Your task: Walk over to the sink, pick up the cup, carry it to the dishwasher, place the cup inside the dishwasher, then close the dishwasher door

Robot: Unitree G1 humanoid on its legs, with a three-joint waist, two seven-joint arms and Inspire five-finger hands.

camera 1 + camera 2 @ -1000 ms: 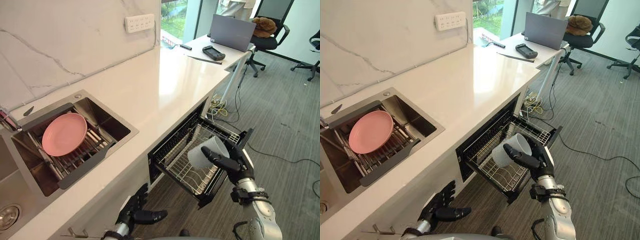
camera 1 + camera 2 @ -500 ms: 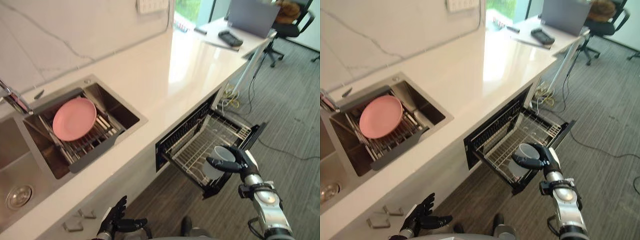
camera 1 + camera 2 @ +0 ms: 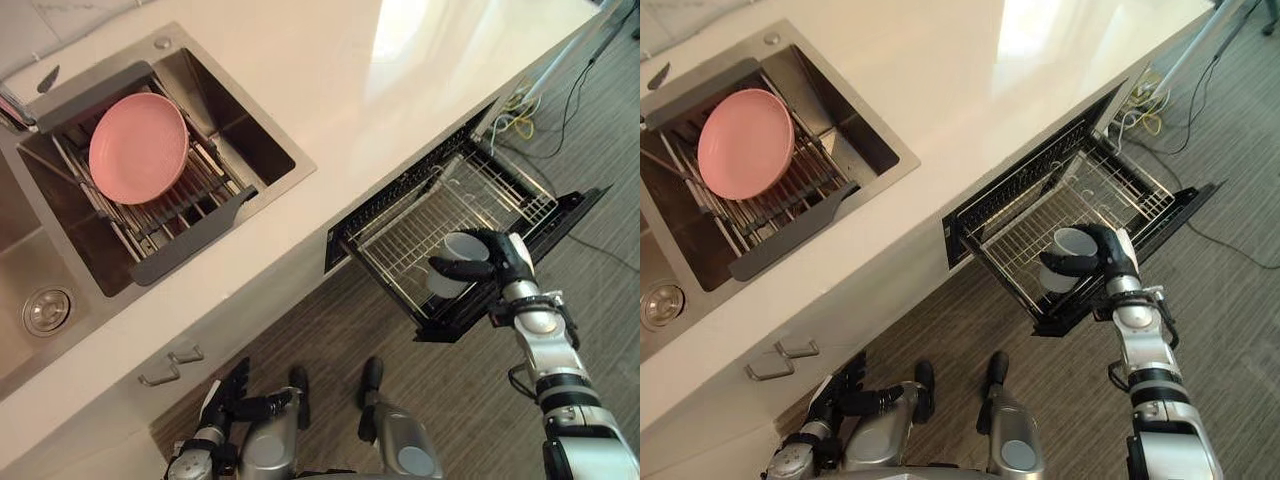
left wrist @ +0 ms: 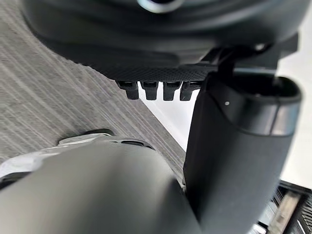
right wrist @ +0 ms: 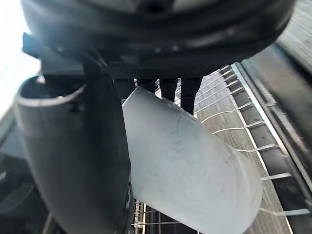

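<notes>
From the head camera, the right hand [image 3: 503,262] reaches over the front edge of the pulled-out metal wire rack [image 3: 420,222] of the dishwasher and is clamped on a pale grey cup [image 3: 452,268], with the thumb across the cup's side and the fingers curled behind it. The cup's mouth faces up, and it sits at the rack's front edge near the corner by the dark dishwasher door [image 3: 566,212], which stands open. Whether the cup's base touches the wires cannot be told. Above the rack runs the white stone countertop [image 3: 340,100], and set into it at the far left end is the steel sink [image 3: 262,140], with a round pink plate [image 3: 137,147] lying on a drying rack inside. The left hand [image 3: 236,394] hangs low in front of the cabinet, fingers spread and holding nothing. From the left wrist, that hand's straight fingers [image 4: 151,90] and thumb stand apart over the grey striped floor [image 4: 44,92]. From the right wrist, the cup is pinched between the thumb and the fingers [image 5: 189,92], with the rack's wires just beyond.
</notes>
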